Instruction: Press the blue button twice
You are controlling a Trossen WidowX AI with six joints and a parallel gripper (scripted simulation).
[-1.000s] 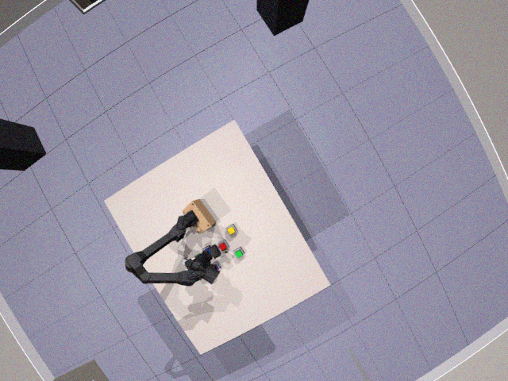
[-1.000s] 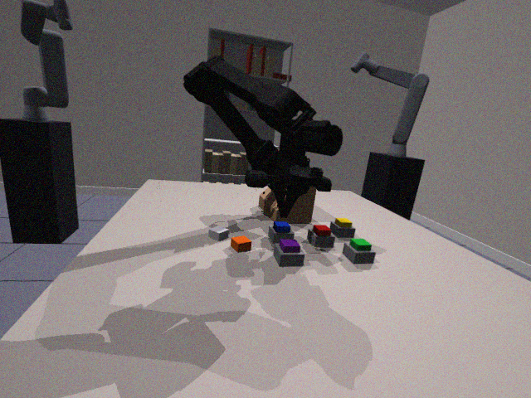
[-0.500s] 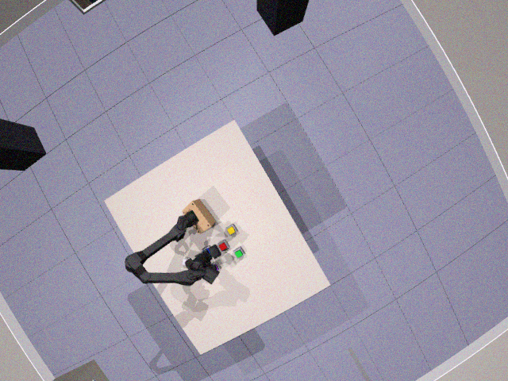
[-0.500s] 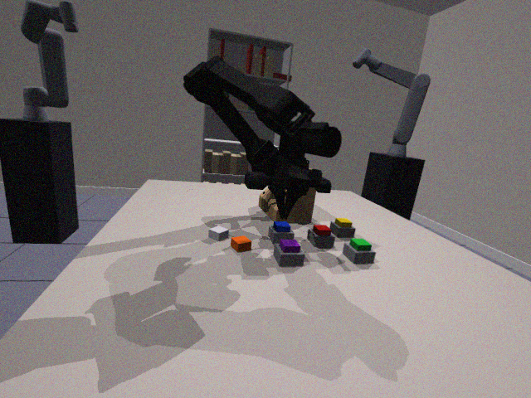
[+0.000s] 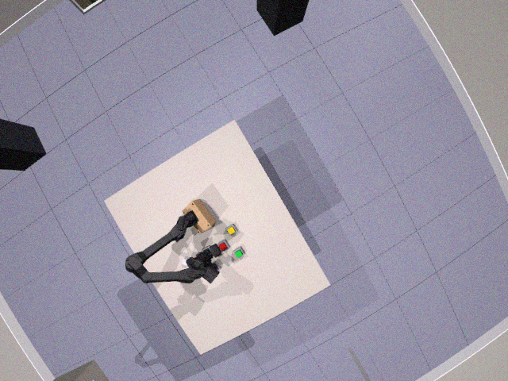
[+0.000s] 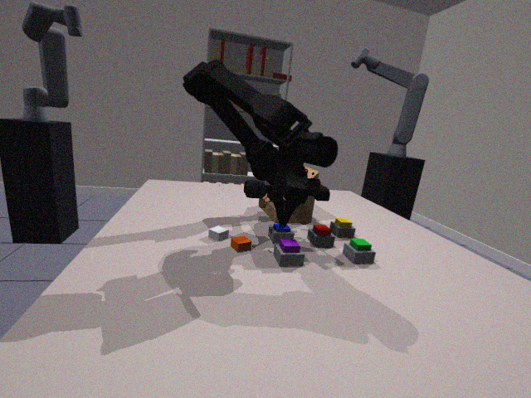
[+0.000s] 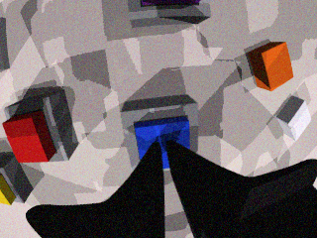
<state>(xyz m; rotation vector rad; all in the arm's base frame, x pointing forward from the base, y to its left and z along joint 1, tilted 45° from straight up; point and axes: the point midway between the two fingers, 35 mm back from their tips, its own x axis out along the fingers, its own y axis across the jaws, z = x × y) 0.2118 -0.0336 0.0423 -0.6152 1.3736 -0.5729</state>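
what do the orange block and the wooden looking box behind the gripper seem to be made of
Orange block: probably painted wood or matte plastic; flat, even colour leaves it open.

Box: likely bare wood, from its tan-brown surface, though no clear grain shows.

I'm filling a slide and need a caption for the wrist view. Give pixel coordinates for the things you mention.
Closed end effector (image 7: 162,147) at the blue button (image 7: 162,131), between the red button (image 7: 31,138) and orange block (image 7: 271,66).

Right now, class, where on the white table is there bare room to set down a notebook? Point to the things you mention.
In the exterior view, the table's near part (image 6: 274,368), in front of the purple button (image 6: 289,246), shows only shadows. It is crowded around the blue button (image 6: 279,228) (image 7: 149,136), with the jaws above and the red button (image 5: 222,246) (image 6: 321,230) (image 7: 29,144) beside it.
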